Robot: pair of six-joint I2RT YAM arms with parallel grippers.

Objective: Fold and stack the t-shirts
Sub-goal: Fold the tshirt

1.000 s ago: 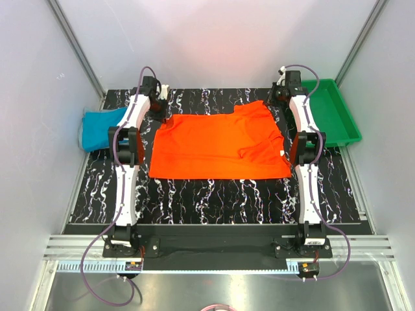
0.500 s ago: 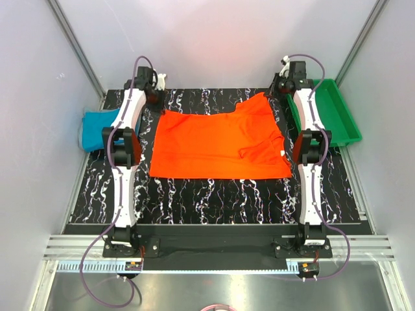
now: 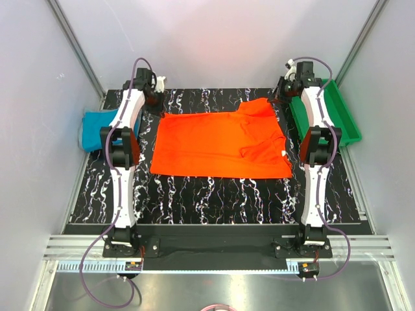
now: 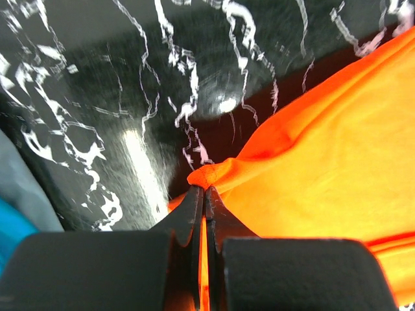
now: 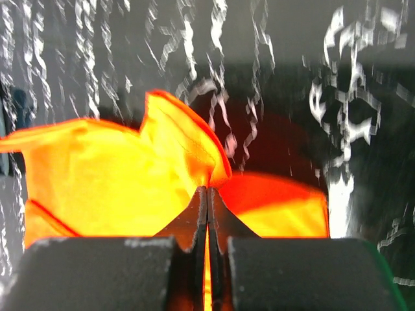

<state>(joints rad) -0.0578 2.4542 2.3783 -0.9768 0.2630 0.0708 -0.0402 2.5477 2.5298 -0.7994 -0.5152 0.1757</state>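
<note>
I see the bright orange-red cloth t-shirt spread flat across the middle of the black white-veined marble-pattern table. My left gripper is pinched tight on the shirt's far left corner. My right gripper is pinched tight on its far right corner, where the cloth bunches at the tips. The teal-blue cloth t-shirt lies folded at the table's left edge, partly behind the left arm. The rigid green plastic tray sits at the far right, beside the right arm.

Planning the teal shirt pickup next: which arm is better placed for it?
Left. The teal t-shirt lies at the table's left edge beside the left arm; the right arm stands across the orange t-shirt, by the green tray.
</note>
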